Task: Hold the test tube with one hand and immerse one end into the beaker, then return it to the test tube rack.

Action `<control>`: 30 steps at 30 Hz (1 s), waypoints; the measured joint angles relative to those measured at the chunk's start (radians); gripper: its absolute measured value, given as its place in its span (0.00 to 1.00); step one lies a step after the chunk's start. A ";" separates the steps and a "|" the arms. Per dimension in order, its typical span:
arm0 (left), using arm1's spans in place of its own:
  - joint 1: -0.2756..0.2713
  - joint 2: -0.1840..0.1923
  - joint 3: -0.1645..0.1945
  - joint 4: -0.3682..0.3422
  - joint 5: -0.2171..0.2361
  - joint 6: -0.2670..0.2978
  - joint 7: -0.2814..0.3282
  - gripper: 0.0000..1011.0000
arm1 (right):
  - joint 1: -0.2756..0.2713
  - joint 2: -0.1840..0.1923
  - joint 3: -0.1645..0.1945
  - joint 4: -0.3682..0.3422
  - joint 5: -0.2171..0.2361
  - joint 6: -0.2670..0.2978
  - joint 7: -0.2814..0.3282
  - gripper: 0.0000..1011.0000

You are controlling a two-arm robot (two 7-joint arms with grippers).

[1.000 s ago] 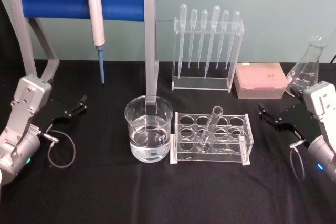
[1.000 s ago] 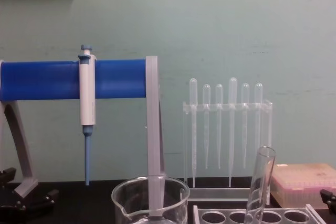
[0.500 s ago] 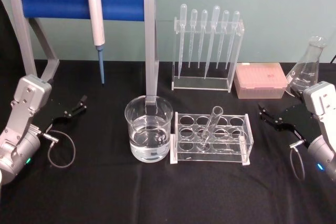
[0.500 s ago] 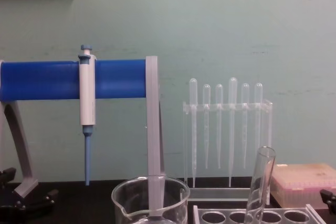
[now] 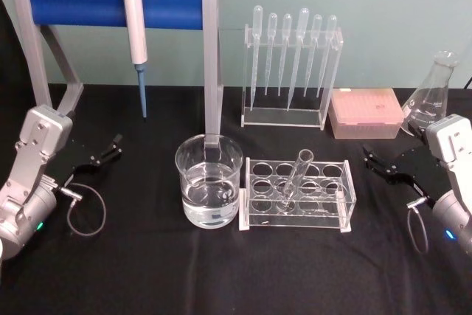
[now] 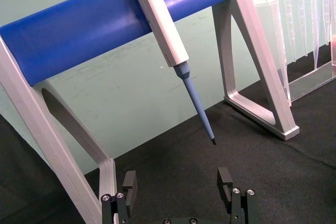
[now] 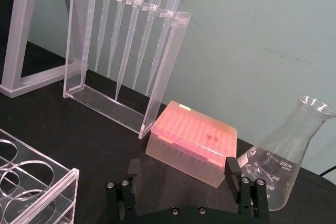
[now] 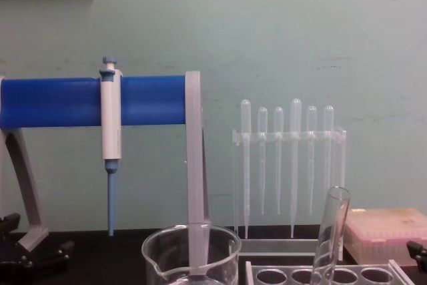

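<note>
1. Far left, we find the left gripper [image 5: 105,154] low over the black table [image 5: 147,271], well apart from the glassware, jaws spread wide and holding nothing.
2. Behind it stands the blue-barred stand [image 5: 81,1], with the white-and-blue pipettor [image 5: 134,31] hanging from it tip down.
3. Moving to the centre, the beaker [image 5: 209,189] is partly filled with clear liquid. The stand's grey leg rises right behind it. It sits just beside the left end of the test tube rack [image 5: 332,208], between the left gripper and the tube.
4. The test tube [image 5: 295,178] rests in a hole near the rack's middle, open end up and leaning right.
5. Behind the rack we see six plastic pipettes in their clear holder [image 5: 291,64], then the pink tip box [image 5: 366,113] and the conical flask [image 5: 431,94].
6. Far right, the right gripper [image 5: 377,164] sits low beside the rack, not touching it. Its jaws are wide and empty, and the tip box and flask stand behind it.
</note>
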 joint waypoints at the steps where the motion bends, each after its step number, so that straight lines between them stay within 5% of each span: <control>1: 0.000 0.000 0.000 0.000 0.000 0.000 0.000 0.99 | 0.000 0.000 0.000 0.000 0.000 0.000 0.000 0.99; 30: 0.000 0.000 0.000 0.000 0.000 0.000 0.000 0.99 | 0.000 0.000 0.000 0.000 0.000 0.000 0.000 0.99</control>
